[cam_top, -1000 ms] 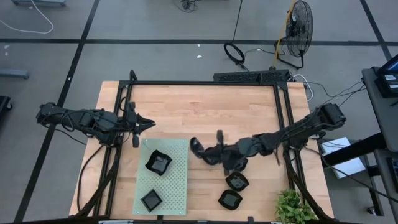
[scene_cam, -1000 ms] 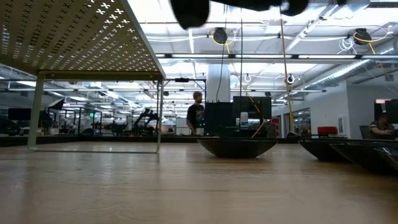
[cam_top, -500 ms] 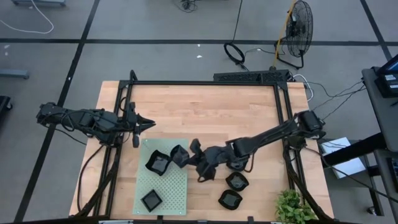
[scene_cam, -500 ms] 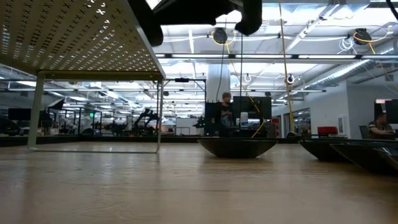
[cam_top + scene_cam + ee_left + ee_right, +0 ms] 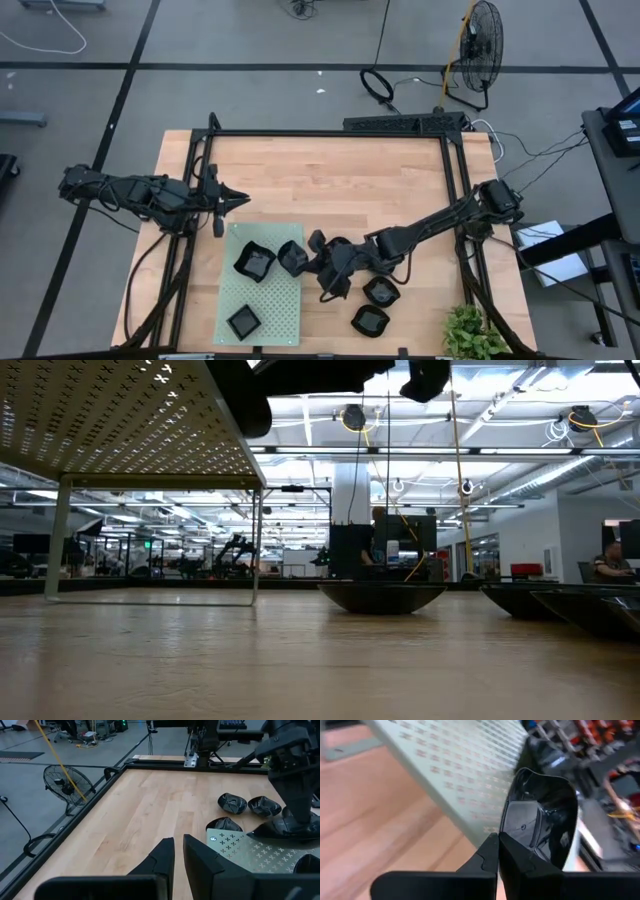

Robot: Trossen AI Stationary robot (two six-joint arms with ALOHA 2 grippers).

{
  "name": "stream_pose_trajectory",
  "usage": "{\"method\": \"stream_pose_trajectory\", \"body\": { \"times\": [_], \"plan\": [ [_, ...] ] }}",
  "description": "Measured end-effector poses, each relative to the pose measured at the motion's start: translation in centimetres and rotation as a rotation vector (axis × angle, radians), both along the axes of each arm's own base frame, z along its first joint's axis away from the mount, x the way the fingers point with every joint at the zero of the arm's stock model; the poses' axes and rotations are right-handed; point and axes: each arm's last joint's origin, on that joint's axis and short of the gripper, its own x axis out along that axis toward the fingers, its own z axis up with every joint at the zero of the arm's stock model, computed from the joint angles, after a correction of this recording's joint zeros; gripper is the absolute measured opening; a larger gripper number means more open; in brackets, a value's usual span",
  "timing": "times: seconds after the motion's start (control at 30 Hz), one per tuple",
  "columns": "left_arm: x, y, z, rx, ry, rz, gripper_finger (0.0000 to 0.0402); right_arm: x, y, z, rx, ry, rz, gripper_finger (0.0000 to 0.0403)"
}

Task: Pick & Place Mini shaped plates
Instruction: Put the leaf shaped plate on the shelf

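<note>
Right gripper (image 5: 308, 258), pinched on the rim of a glossy black mini plate (image 5: 291, 257), holds that dish at the right edge of the pale green perforated mat (image 5: 275, 300), where the high view shows two more black plates (image 5: 254, 262) resting and two others (image 5: 381, 292) on the bare wooden table (image 5: 330, 180) beside the arm. Its wrist view alone shows the thin edge clamped between the fingertips (image 5: 492, 851), the dish tilted. Left gripper (image 5: 222, 199) waits beyond the mat's far corner, fingers (image 5: 162, 857) nearly together and holding nothing.
</note>
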Motion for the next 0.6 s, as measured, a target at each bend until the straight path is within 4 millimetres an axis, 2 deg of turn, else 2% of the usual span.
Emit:
{"method": "stream_pose_trajectory", "body": {
  "times": [0.13, 0.3, 0.6],
  "plan": [
    [0.0, 0.0, 0.0, 0.000, 0.000, 0.000, 0.0047, -0.2, 0.1, -0.5, 0.043, 0.028, 0.089, 0.0000],
    [0.0, 0.0, 0.0, 0.000, 0.000, 0.000, 0.0047, 0.2, 0.1, 0.1, 0.051, -0.035, 0.135, 0.0000],
    [0.0, 0.0, 0.0, 0.000, 0.000, 0.000, 0.0047, 1.2, -2.3, 0.4, 0.146, -0.063, 0.191, 0.0000]
  ]
}}
